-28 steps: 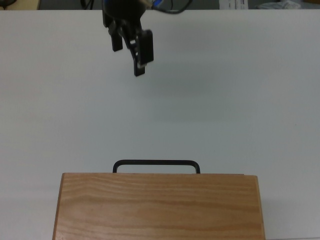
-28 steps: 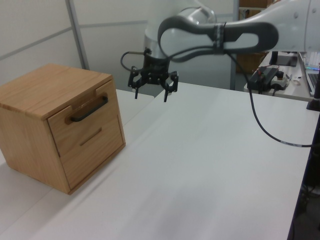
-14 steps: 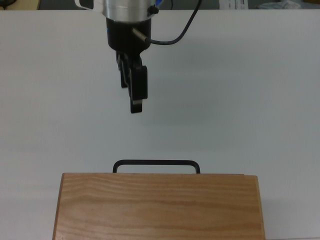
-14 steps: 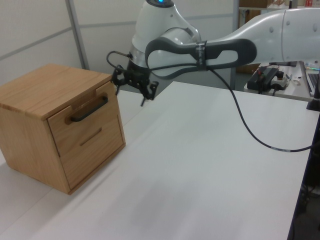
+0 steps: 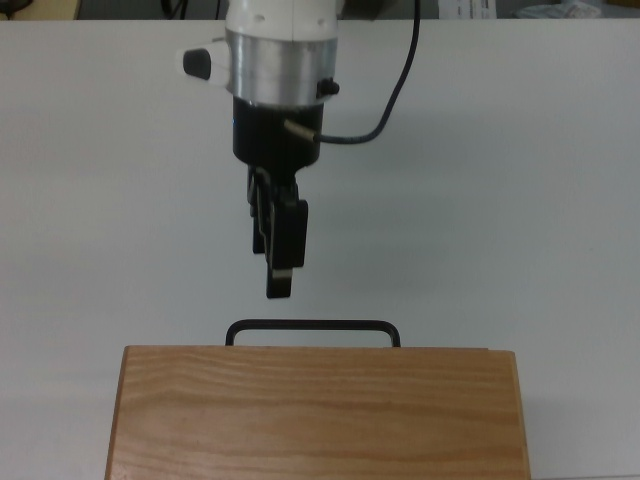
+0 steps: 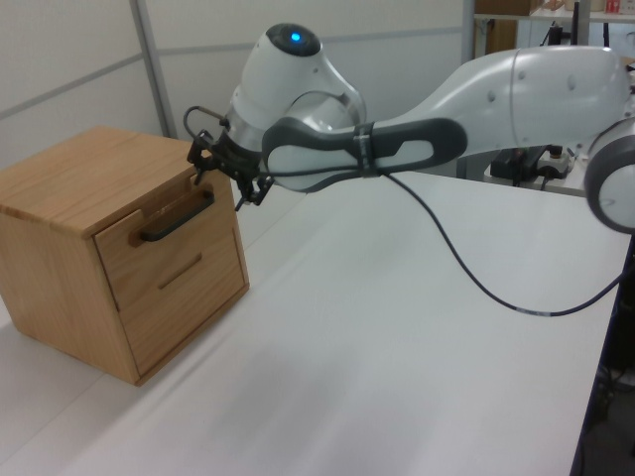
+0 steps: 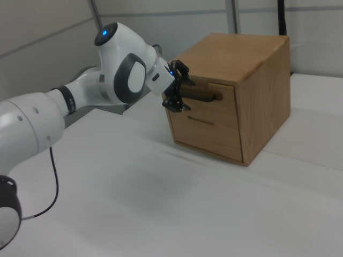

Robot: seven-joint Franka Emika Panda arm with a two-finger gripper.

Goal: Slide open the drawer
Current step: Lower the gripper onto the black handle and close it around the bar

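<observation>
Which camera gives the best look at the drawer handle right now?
The left view: the handle shows along its whole length against the drawer front, with the gripper near one end. The top view shows the handle only as a thin outline past the cabinet. In the right view the gripper hides part of it.

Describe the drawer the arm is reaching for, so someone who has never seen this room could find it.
On the white table stands a grained wooden cabinet. The drawer is the upper panel of its front face, closed flush. It alone carries a wide, thin black U-shaped handle; the panel below has only a narrow cut slot, and the gripper hovers just before that handle.
</observation>
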